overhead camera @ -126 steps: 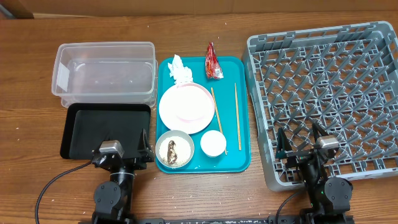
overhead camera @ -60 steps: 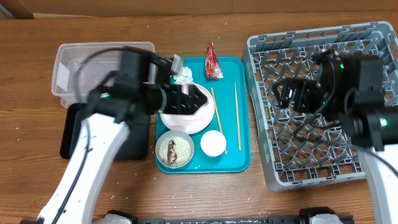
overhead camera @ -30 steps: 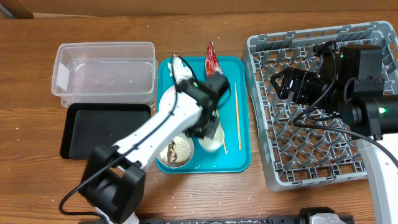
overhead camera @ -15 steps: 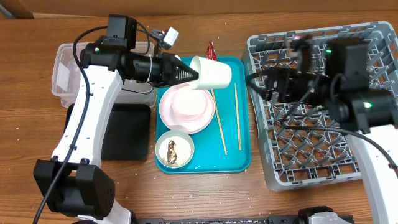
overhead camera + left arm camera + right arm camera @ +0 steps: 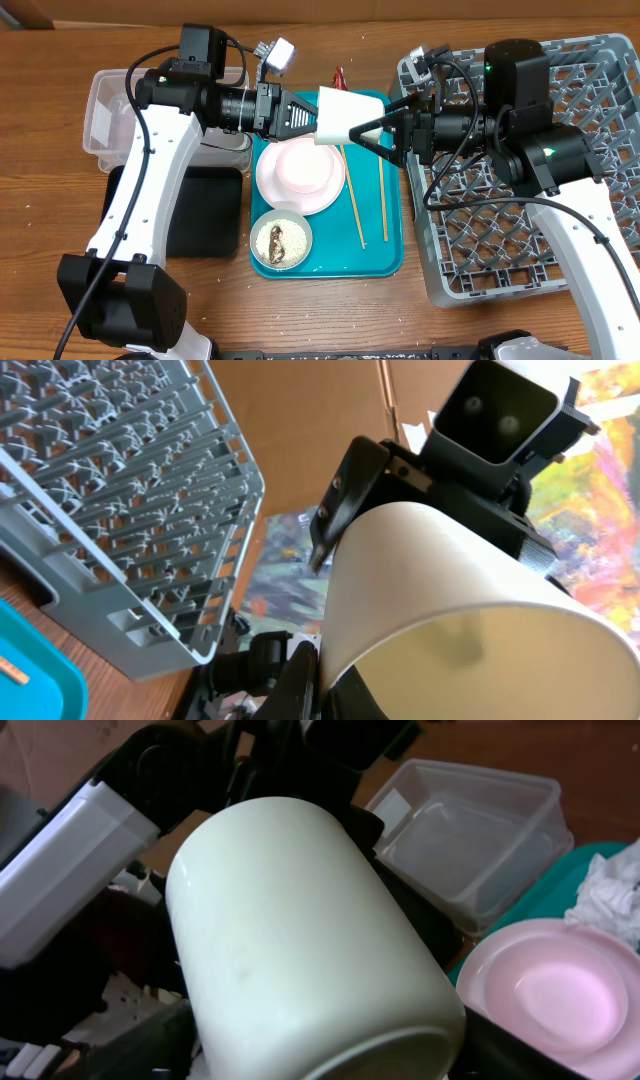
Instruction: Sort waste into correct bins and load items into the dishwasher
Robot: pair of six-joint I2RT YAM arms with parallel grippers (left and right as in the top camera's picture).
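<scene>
My left gripper [image 5: 308, 112] is shut on the rim of the small white cup [image 5: 345, 115], which it holds sideways in the air above the teal tray. In the left wrist view one finger sits inside the cup [image 5: 450, 610] and one outside. My right gripper [image 5: 385, 125] stands open, its fingers on either side of the cup's [image 5: 300, 940] base end. Below lie the pink-white plate [image 5: 300, 175], a bowl [image 5: 280, 240] with rice and a brown scrap, and two chopsticks [image 5: 382, 195]. The red wrapper [image 5: 338, 78] peeks out behind the cup. The tissue [image 5: 610, 885] shows beside the plate.
The grey dish rack [image 5: 520, 230] fills the right side, under my right arm. A clear tub [image 5: 110, 110] stands at the back left, with the black tray [image 5: 190, 215] in front of it. The teal tray [image 5: 385, 255] lies between them.
My left gripper lifted the cup off the teal tray and carried it toward the back. My right gripper came left from over the rack to straddle the cup, its fingers narrowing.
</scene>
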